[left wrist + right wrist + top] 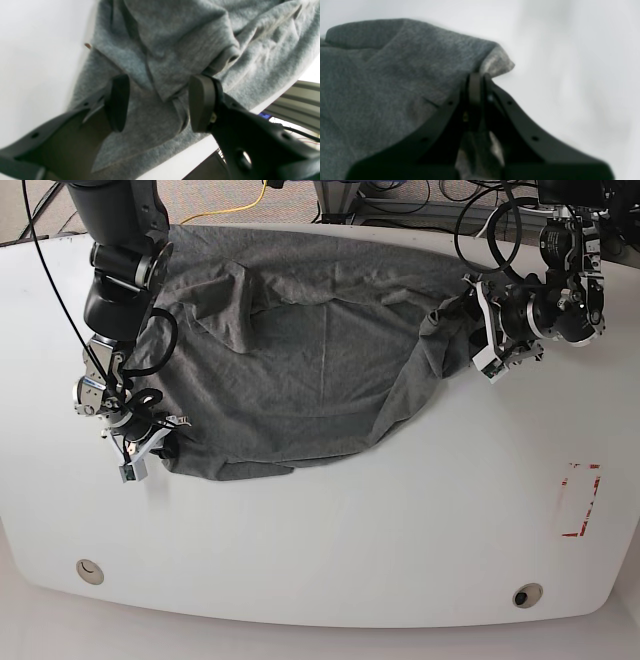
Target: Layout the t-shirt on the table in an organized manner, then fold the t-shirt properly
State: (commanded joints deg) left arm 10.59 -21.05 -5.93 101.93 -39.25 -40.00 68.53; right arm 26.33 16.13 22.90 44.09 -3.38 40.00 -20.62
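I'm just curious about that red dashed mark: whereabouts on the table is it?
In the base view, the red dashed mark lies near the table's right edge, apart from the t-shirt.

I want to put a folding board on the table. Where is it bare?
Bare: the near strip of the table between the t-shirt hem and the two round holes, and right toward the red dashed mark. Crowded: far half, under shirt and both grippers.
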